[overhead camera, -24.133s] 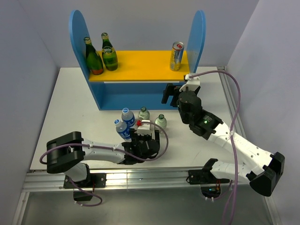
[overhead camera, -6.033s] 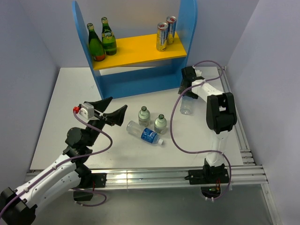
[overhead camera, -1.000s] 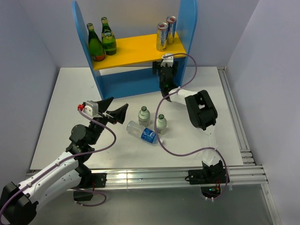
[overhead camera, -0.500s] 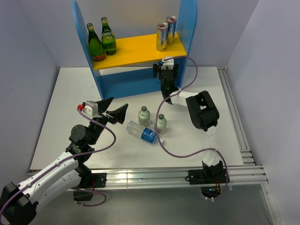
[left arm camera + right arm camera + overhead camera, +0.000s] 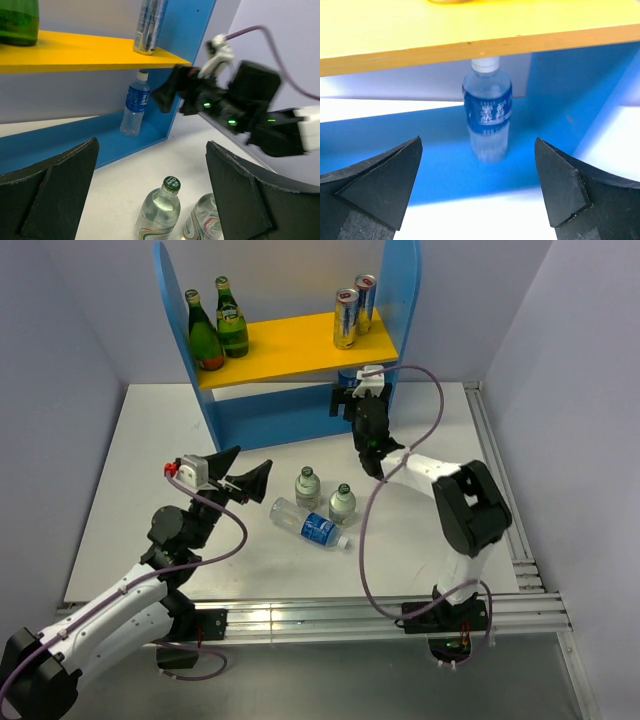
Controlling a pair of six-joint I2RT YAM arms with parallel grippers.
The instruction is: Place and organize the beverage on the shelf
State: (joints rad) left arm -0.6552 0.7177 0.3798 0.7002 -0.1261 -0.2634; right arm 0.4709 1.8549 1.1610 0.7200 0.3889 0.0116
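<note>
bottle stands upright under the shelf board, frame centre; right fingers and left fingers both spread wide, holding nothing

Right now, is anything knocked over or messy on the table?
Yes. One water bottle with a blue label lies flat on the table, close by two small upright bottles. That looks odd, because everything on the shelf stands up.

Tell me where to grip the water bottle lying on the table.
Grip the lying bottle across its middle, coming straight down from above. It lies flat on its side, and two upright bottles crowd its far side, so a sideways approach is blocked there.
</note>
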